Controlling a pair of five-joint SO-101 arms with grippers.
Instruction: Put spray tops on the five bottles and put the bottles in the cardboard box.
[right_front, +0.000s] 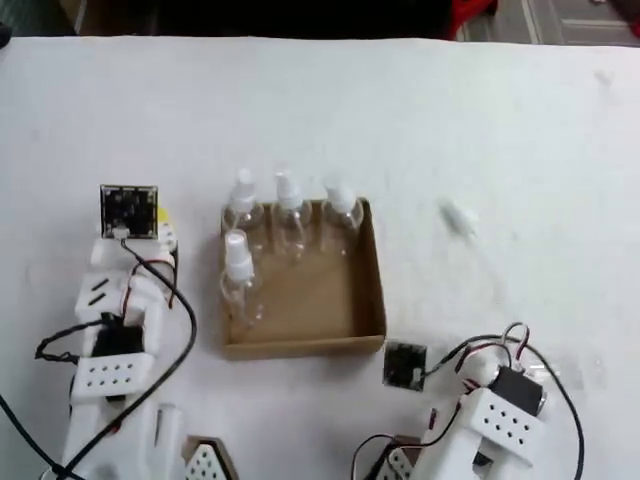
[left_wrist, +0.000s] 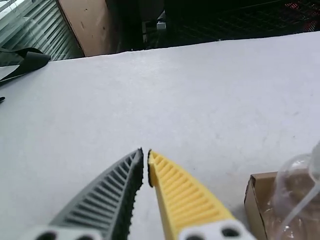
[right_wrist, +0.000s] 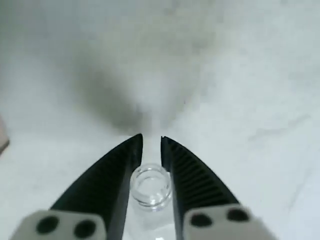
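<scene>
Right jaws hold an uncapped bottle (right_wrist: 150, 187) near the cardboard box (right_front: 300, 348)

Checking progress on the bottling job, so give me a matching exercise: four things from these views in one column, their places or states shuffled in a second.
Things:
1. loose spray top
2. topless bottle
3. topped bottles
4. left gripper

Places or states:
A. inside the cardboard box
B. shut, over bare table
C. lying on the table outside the box
D. held in the right gripper

Pairs: 1-C, 2-D, 3-A, 4-B.
</scene>
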